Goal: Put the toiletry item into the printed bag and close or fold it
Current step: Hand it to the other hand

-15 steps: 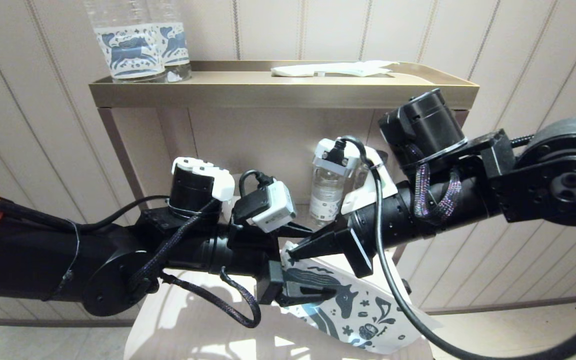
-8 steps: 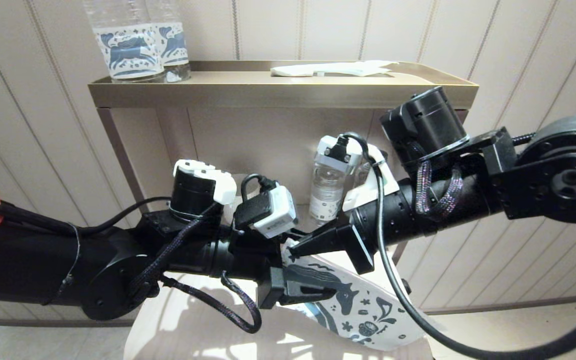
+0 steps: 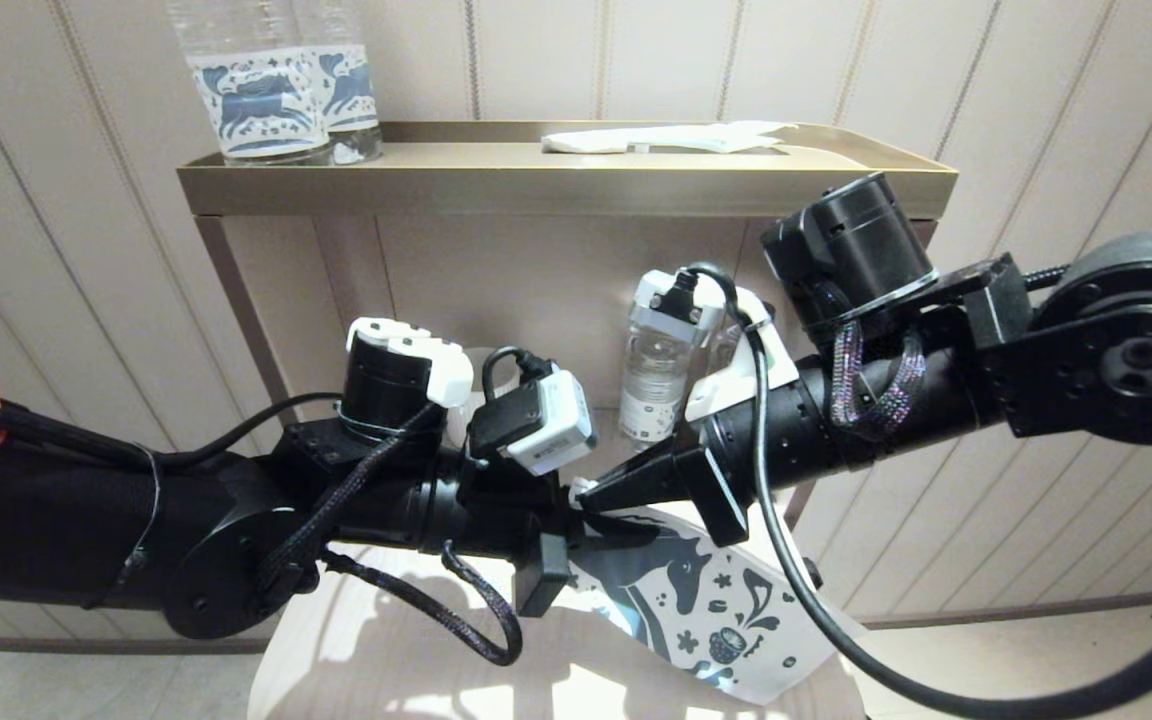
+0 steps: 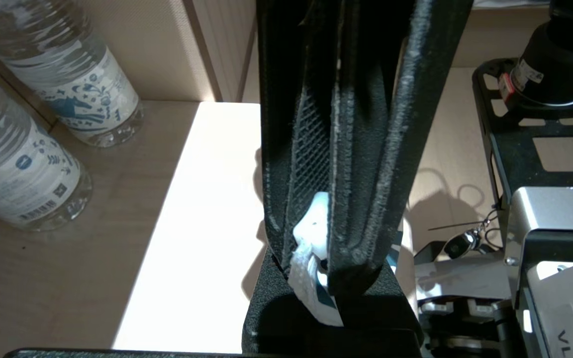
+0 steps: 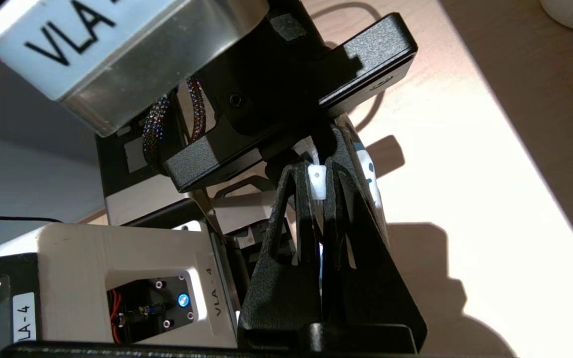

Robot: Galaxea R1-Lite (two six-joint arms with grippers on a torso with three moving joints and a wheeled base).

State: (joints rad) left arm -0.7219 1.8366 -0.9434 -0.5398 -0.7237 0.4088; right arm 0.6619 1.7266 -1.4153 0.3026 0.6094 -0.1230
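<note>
Both arms met over the pale lower shelf [image 3: 366, 650], and the printed bag [image 3: 706, 620] hung between them, clear of the surface: the left gripper [image 3: 586, 535] was pinched tight on the bag's top edge, and the right gripper [image 3: 591, 495] was nipped shut on that same white edge right beside it. The toothbrush was nowhere in sight, whether inside the bag or elsewhere I couldn't say. To fold well, I'd judge one gripper should hold firm while the other turned the edge over slowly, avoiding a tear.
</note>
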